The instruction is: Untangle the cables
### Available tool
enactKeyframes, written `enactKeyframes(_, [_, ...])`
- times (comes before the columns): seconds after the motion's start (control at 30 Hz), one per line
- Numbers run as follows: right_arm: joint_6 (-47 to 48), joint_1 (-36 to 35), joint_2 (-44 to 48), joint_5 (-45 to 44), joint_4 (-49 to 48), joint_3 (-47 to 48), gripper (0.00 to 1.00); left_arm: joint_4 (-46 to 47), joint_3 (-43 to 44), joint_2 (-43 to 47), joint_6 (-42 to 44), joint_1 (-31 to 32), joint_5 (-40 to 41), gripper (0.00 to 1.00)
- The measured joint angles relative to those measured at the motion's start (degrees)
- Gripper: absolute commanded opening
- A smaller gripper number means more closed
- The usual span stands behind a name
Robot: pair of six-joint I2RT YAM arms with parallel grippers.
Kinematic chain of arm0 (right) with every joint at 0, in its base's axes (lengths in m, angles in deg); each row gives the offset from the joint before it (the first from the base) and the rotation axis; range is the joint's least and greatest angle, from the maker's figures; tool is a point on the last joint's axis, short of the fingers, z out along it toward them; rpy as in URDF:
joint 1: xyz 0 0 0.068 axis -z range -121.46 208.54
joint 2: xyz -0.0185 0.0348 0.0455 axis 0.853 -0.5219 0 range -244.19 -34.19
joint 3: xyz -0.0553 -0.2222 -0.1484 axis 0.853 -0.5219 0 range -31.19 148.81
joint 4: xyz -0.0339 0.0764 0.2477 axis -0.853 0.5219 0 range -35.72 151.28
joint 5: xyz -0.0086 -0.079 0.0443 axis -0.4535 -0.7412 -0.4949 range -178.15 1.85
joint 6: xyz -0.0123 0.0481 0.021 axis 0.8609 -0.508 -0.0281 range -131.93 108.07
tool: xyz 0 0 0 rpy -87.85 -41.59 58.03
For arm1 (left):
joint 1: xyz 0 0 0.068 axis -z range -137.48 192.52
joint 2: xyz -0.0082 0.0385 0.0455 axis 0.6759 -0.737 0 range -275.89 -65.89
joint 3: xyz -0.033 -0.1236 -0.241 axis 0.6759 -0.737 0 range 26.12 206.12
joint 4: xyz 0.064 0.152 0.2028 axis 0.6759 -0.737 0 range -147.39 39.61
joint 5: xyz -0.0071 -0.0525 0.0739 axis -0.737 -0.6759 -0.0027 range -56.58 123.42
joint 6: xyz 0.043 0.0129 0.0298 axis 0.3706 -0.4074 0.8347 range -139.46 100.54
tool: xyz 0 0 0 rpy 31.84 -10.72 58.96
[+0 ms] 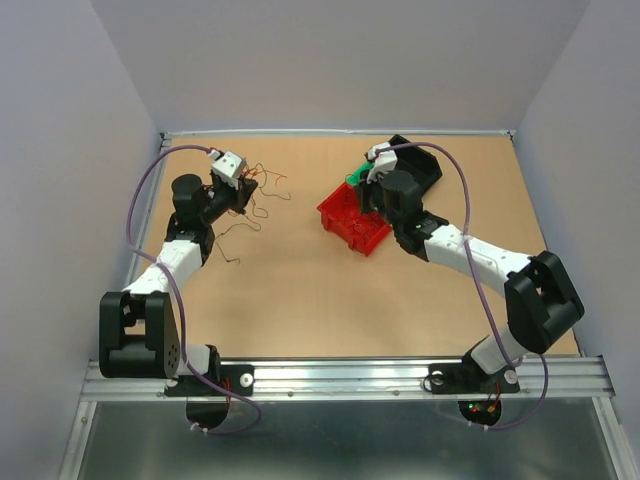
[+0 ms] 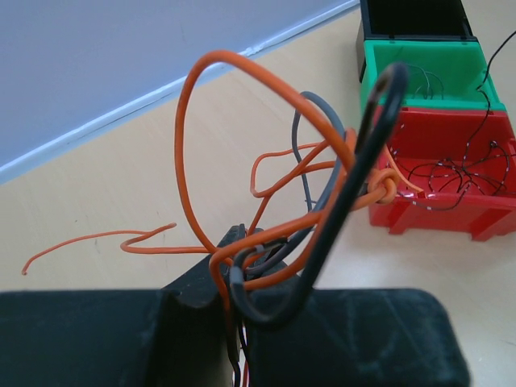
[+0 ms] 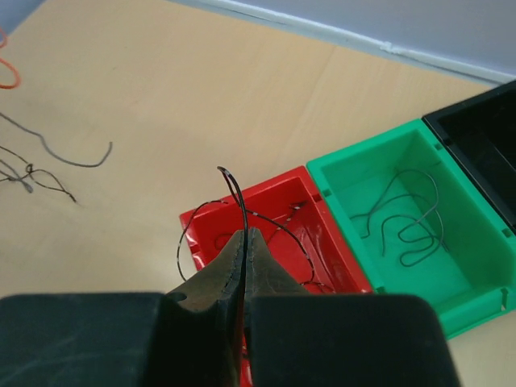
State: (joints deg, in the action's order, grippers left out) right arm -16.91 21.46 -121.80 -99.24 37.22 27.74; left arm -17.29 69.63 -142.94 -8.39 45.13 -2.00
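Tan table point(image 1: 300, 290), pale walls point(image 1: 340, 60). Well left of red bin point(image 1: 350, 222), left gripper point(image 2: 238, 262) pinches tangled cables point(image 2: 187, 129): orange, grey, black loops sticking up; loose strands point(image 1: 240, 230) on table nearby. Above red bin, right gripper point(image 3: 243, 242) pressed together on one black wire point(image 3: 235, 189). More thin wires point(image 2: 459, 173) inside red bin; few in green bin point(image 3: 367, 157) touching its far side.

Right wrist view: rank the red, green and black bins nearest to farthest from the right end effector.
1. red bin, directly under the right end effector
2. green bin, right of red
3. black bin, far right edge
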Motion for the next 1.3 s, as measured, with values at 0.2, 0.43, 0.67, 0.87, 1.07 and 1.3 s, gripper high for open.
enactKeyframes(0.2, [-2.45, 6.32, -1.99, 2.62, 0.55, -1.18, 0.01, -0.09, 0.00, 0.00, 0.13, 0.13, 0.17, 0.00])
enactKeyframes(0.43, [-2.23, 7.74, -2.95, 7.98, 1.31, -2.25, 0.00, -0.15, 0.00, 0.00, 0.46, 0.42, 0.35, 0.00])
enactKeyframes(0.67, [-0.13, 7.69, -12.50, 17.88, 3.67, -0.94, 0.01, -0.39, 0.00, 0.04, 0.52, 0.66, 0.55, 0.00])
enactKeyframes(0.87, [0.63, 7.69, -24.24, 19.69, 10.40, 7.17, 0.00, -0.83, -0.48, 1.27, 0.90, 1.11, 0.72, 0.00])
enactKeyframes(1.07, [0.74, 7.67, -26.69, 19.10, 14.38, 11.85, 0.07, -0.87, -0.74, 2.43, 1.70, 2.01, 0.55, 0.00])
enactKeyframes(1.3, [0.24, 7.63, -20.04, 17.84, 18.14, 11.78, 0.45, -2.38, -0.74, 2.43, 2.84, 2.99, -0.72, 0.00])
